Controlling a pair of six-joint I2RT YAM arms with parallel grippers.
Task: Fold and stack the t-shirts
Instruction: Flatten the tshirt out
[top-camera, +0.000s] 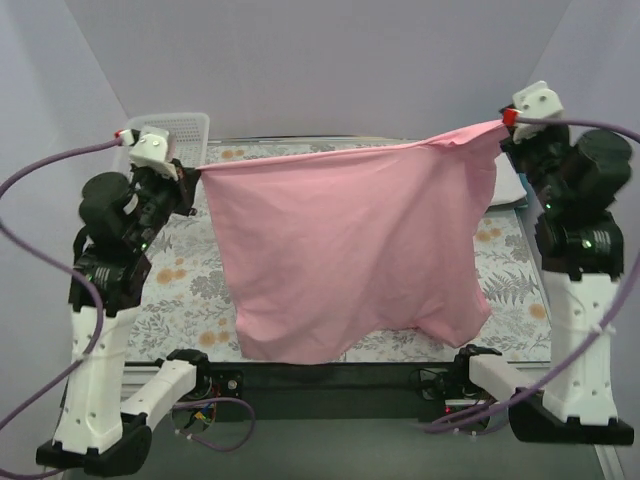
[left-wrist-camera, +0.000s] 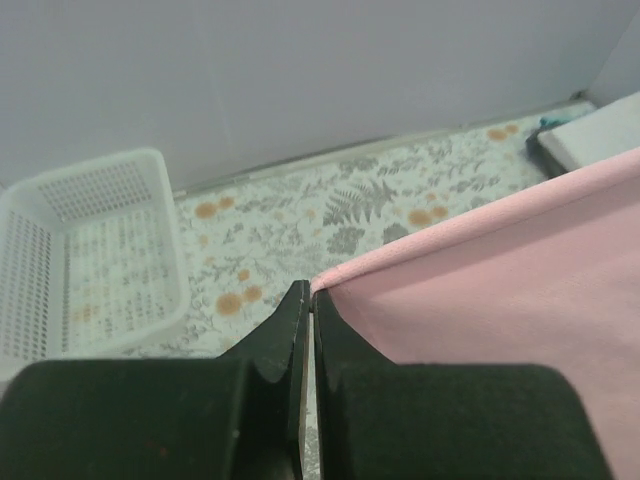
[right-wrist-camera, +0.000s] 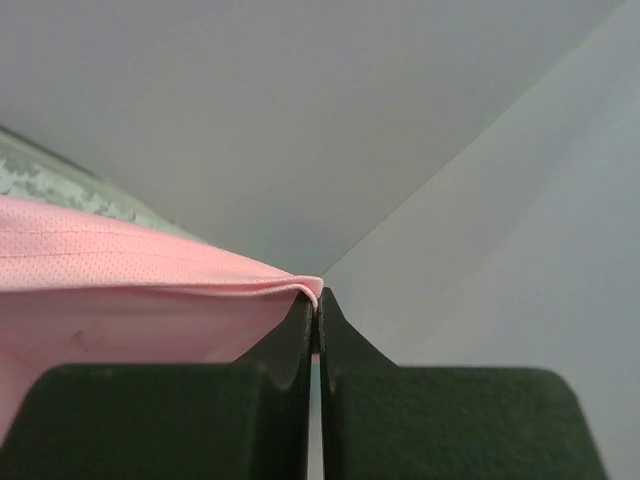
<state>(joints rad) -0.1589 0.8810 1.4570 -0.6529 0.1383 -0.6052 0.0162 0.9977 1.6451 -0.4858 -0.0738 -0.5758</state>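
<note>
I have the pink t-shirt (top-camera: 340, 250) hanging spread in the air above the middle of the surface (top-camera: 185, 285), its top edge stretched taut and its lower edge drooping toward the near edge. The left pincer (left-wrist-camera: 308, 300) is pinching one upper corner of the cloth, and the right pincer (right-wrist-camera: 316, 305) is pinching the other, raised higher. A folded white shirt (left-wrist-camera: 592, 140) lies by the right edge. A white mesh basket (left-wrist-camera: 90, 250) sits at the far left corner.
</note>
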